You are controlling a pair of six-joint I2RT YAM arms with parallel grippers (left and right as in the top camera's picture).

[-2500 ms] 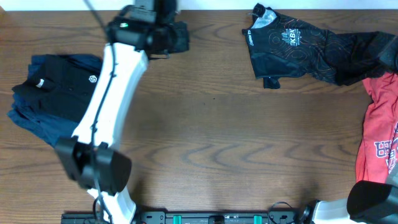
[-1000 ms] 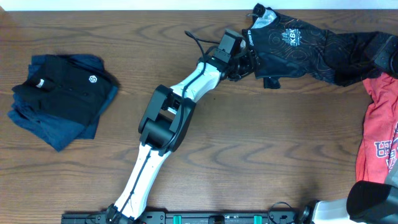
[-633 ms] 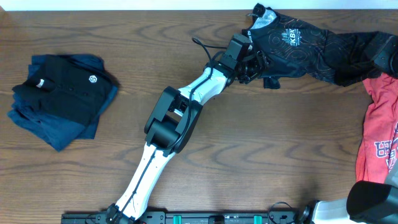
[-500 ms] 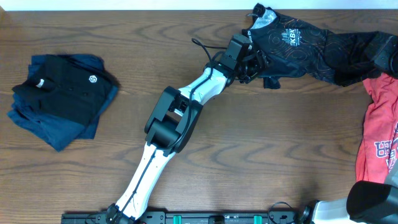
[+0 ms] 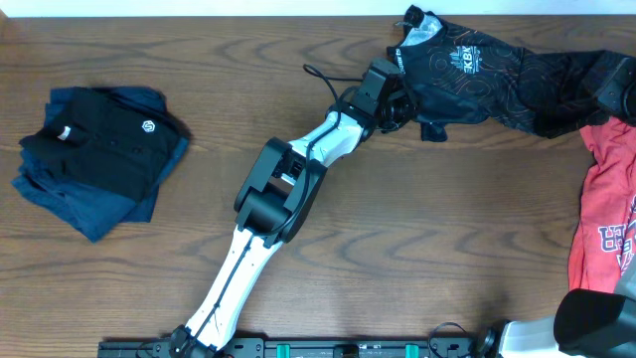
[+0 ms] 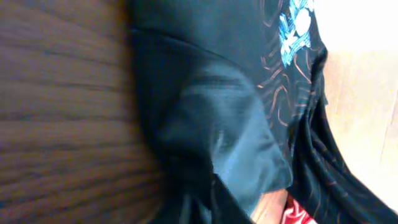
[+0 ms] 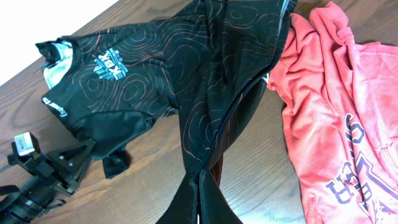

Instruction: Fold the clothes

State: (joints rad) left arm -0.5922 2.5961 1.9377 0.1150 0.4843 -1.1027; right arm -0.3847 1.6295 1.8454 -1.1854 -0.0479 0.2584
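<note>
The black jersey (image 5: 477,75) with thin orange contour lines lies crumpled along the table's far right edge. My left gripper (image 5: 396,102) is at its left edge, by the sleeve. In the left wrist view the jersey (image 6: 211,93) fills part of the frame and the dark fingers (image 6: 202,208) look shut on its bunched edge. In the right wrist view my right gripper (image 7: 199,186) is shut on a pinched fold of the jersey (image 7: 186,81). The left gripper (image 7: 81,152) shows at the lower left there. The right gripper's fingers do not show in the overhead view.
A red T-shirt (image 5: 606,229) with navy print lies at the right edge, next to the jersey, and also shows in the right wrist view (image 7: 336,124). A folded black polo (image 5: 99,149) sits on blue clothes (image 5: 70,204) at the left. The right arm's base (image 5: 596,323) is at bottom right.
My left arm swung from the far left across to the jersey's left edge. In the last half second its spread fingers drew together and shifted slightly left.
</note>
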